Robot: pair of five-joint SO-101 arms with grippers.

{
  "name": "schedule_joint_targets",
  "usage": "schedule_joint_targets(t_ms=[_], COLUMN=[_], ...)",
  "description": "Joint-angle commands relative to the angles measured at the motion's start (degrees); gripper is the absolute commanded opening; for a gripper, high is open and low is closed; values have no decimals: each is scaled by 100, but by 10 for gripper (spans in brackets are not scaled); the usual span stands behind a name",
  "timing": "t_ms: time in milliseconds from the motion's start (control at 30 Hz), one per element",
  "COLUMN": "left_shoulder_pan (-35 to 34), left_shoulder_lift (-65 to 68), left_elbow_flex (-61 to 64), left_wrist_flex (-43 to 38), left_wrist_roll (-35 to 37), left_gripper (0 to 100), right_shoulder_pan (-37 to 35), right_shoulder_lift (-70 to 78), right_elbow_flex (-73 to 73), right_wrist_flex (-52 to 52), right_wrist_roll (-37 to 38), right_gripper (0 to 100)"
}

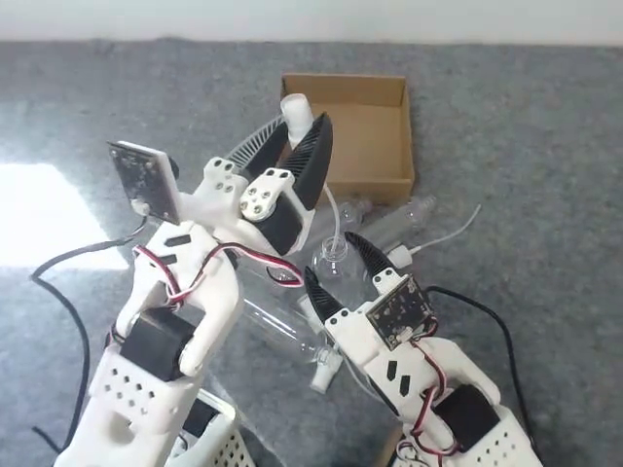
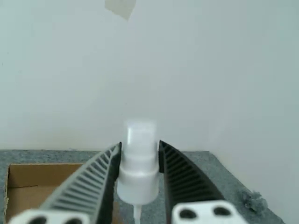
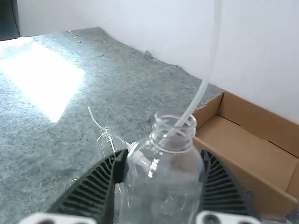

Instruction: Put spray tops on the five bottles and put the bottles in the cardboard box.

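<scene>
Left fingers (image 2: 88, 186) were closed on a spray top (image 2: 138, 161), held above the bottle (image 3: 163, 177) | right fingers (image 3: 93, 186) were closed around the upright bottle near the box (image 1: 370, 89) | tube (image 3: 204, 79) was seen entering its neck

White spray top (image 2: 139, 163), clear bottle (image 3: 163, 186), brown box (image 1: 365, 136) (grey table (image 1: 545, 195))

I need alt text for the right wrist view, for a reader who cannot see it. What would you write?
The right gripper holds a clear bottle upright, and a thin tube runs down into its open neck. Behind it, an open cardboard box sits on the grey table by a white wall.
</scene>
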Motion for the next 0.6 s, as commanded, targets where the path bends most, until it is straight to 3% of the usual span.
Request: schedule_joint_targets(t_ms=[0,233,567], left_shoulder_pan=[9,554,554], left_shoulder_lift=[-114,-70,-105], left_elbow_flex=[-40,-22,295], left_wrist_flex=[149,404,466], left_wrist_roll=[-237,-905,-923], left_gripper=[22,21,20], right_shoulder_pan=[101,242,251], right_shoulder_lift=[-40,-40,-101], right_elbow_flex=[-105,-105,-97], right_wrist_flex=[-145,-180,-171], right_wrist_roll=[79,79,88], right_gripper=[151,151,151])
